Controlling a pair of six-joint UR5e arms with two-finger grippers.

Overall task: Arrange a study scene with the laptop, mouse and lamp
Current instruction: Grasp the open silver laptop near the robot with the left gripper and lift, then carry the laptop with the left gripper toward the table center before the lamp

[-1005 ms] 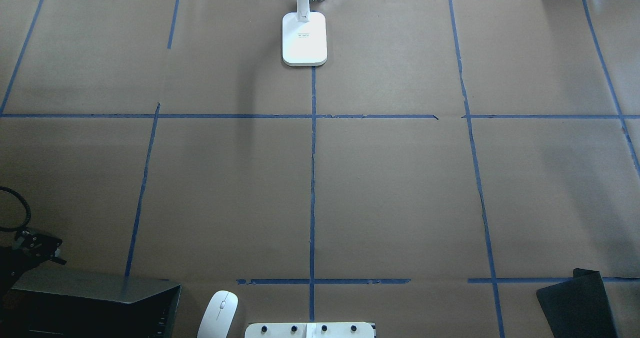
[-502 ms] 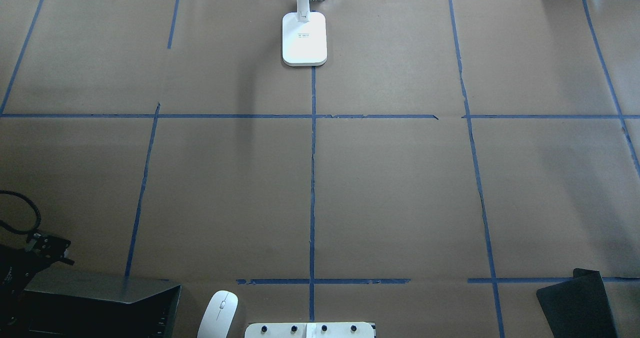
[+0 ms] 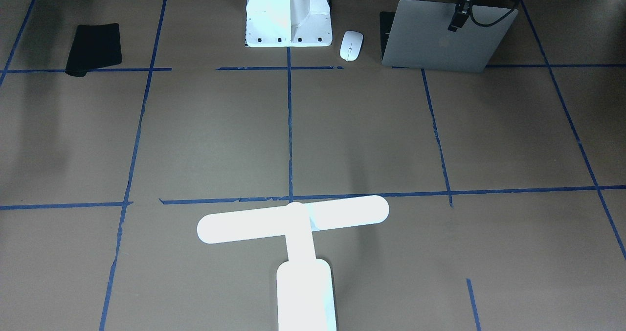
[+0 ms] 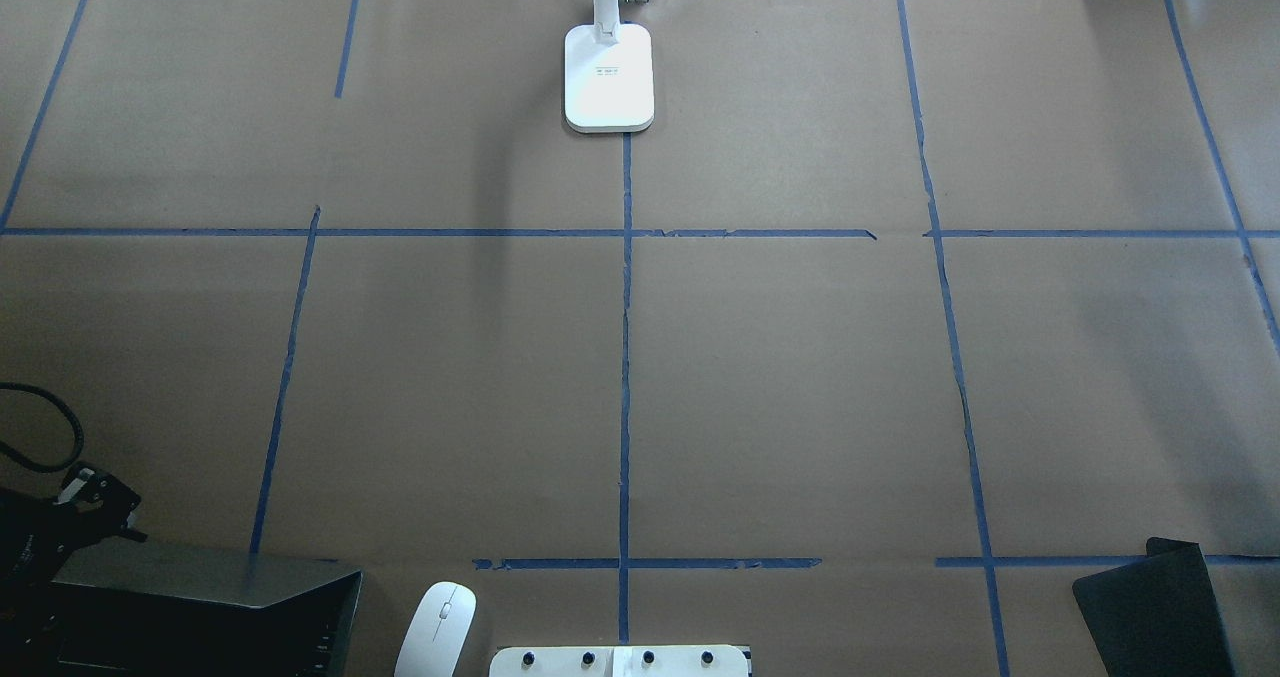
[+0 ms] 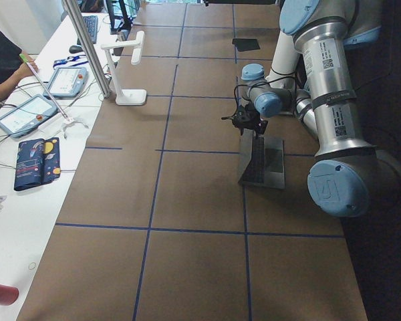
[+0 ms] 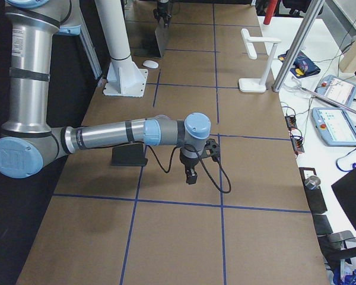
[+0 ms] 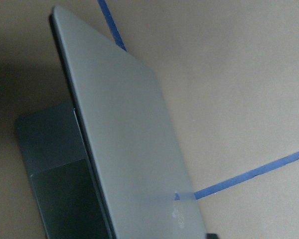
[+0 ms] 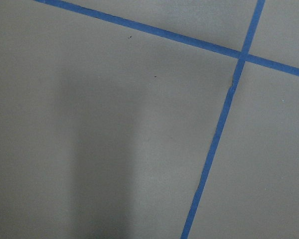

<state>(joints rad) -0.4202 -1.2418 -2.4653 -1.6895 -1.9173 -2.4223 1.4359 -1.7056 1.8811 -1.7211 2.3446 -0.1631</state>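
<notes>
The silver-grey laptop (image 3: 440,42) stands part open at the near left corner (image 4: 200,597), its lid raised (image 5: 260,160). The left wrist view shows its lid and dark keyboard deck (image 7: 124,144). My left gripper (image 3: 456,22) hangs at the lid's top edge (image 4: 95,497); it is part open and closing. The white mouse (image 3: 351,45) lies between the laptop and the pedestal (image 4: 437,627). The white lamp (image 3: 293,223) stands at the table's far middle (image 4: 609,77). My right gripper (image 6: 190,176) hovers over bare paper; I cannot tell its state.
A black mat (image 3: 93,47) lies at the near right corner (image 4: 1150,607). The white bolted pedestal (image 3: 288,13) stands at the near middle edge. Blue tape lines grid the brown paper. Screens and cables sit on a side table (image 6: 335,119) beyond the far edge.
My left gripper has shifted a little right and toward the laptop lid, and its cable has sagged lower. The laptop, mouse and lamp have not moved.
</notes>
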